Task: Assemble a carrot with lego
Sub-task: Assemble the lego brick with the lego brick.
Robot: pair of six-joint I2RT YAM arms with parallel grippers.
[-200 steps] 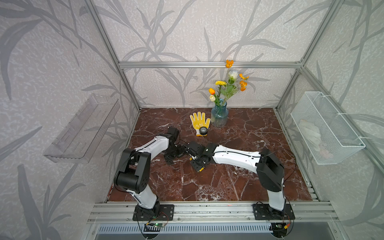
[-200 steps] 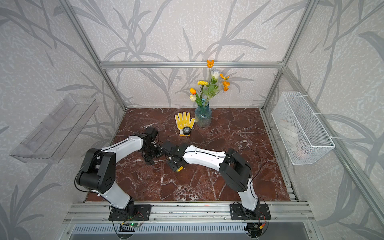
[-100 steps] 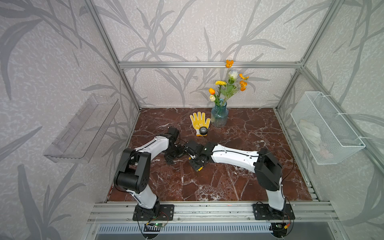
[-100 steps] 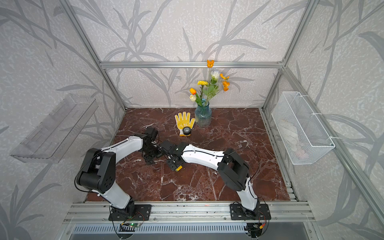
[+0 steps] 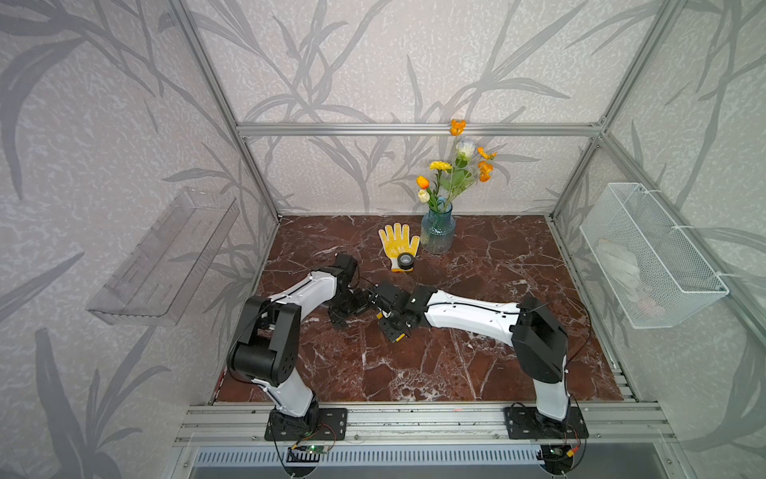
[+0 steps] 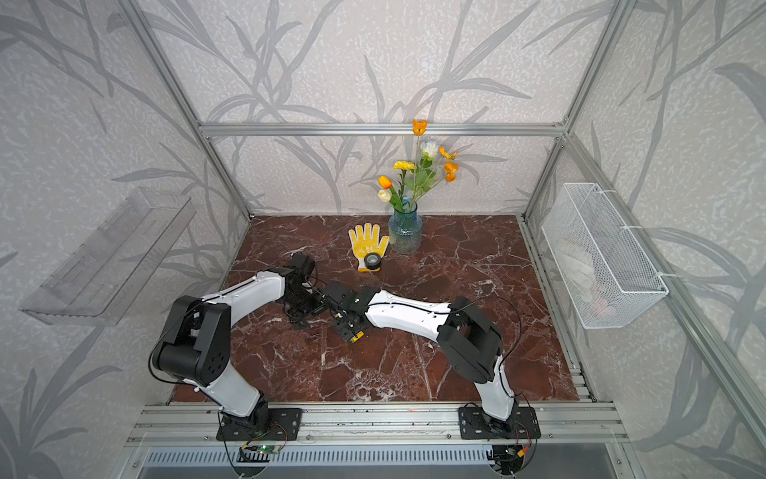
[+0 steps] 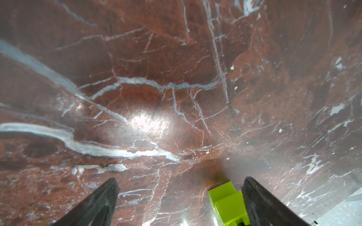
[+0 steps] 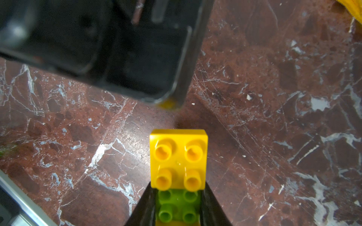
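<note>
My right gripper [image 8: 178, 207] is shut on the carrot [image 8: 178, 176], a cluster of joined lego. Its lime-green brick [image 8: 177, 205] sits between the fingers and a yellow-orange square [image 8: 178, 158] sticks out in front, low over the marble floor. In both top views only a yellow tip [image 5: 398, 338] [image 6: 357, 335] shows below the right gripper [image 5: 394, 329] [image 6: 351, 329]. My left gripper [image 7: 180, 197] is open just beside it [image 5: 350, 309] [image 6: 304, 309]. A lime-green lego piece [image 7: 227, 203] sits between its jaws, close against one finger [image 7: 260, 203]. Whether they touch I cannot tell.
The left gripper's black body [image 8: 117, 49] hangs close ahead of the carrot. At the back stand a yellow glove [image 5: 398, 244] with a black tape roll [image 5: 405, 261] on it and a blue vase [image 5: 437, 232] of flowers. A wire basket [image 5: 646, 257] hangs on the right wall and a clear shelf [image 5: 166, 257] on the left.
The right arm has shifted very slightly toward the left arm. Both grippers keep their states and the left arm has not moved.
</note>
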